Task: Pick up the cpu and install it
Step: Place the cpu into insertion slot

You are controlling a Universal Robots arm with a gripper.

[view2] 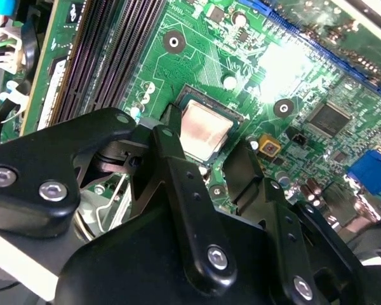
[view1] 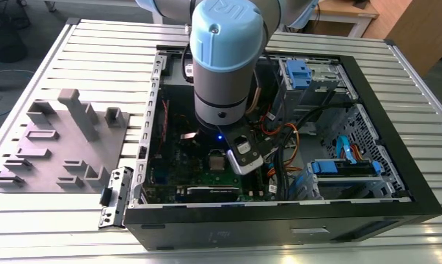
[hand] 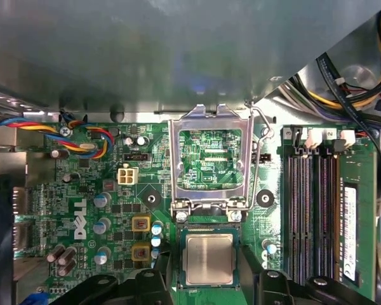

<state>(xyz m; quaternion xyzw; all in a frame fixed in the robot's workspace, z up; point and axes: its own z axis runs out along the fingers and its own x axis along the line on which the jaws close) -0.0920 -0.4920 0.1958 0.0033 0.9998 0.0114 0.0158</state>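
An open computer case [view1: 280,220] lies on the slatted counter [view1: 74,49], and the arm [view1: 221,60] reaches down into it over the green motherboard [hand: 108,184]. The socket frame [hand: 174,159] stands hinged up. The cpu [hand: 207,259] lies flat in the socket just beside the frame's hinge, seemingly seated. The fingers [view2: 178,184] are spread, one on each side of the cpu, not clamping it. Done well, I judge, this step keeps the cpu level and square, with no sideways nudge.
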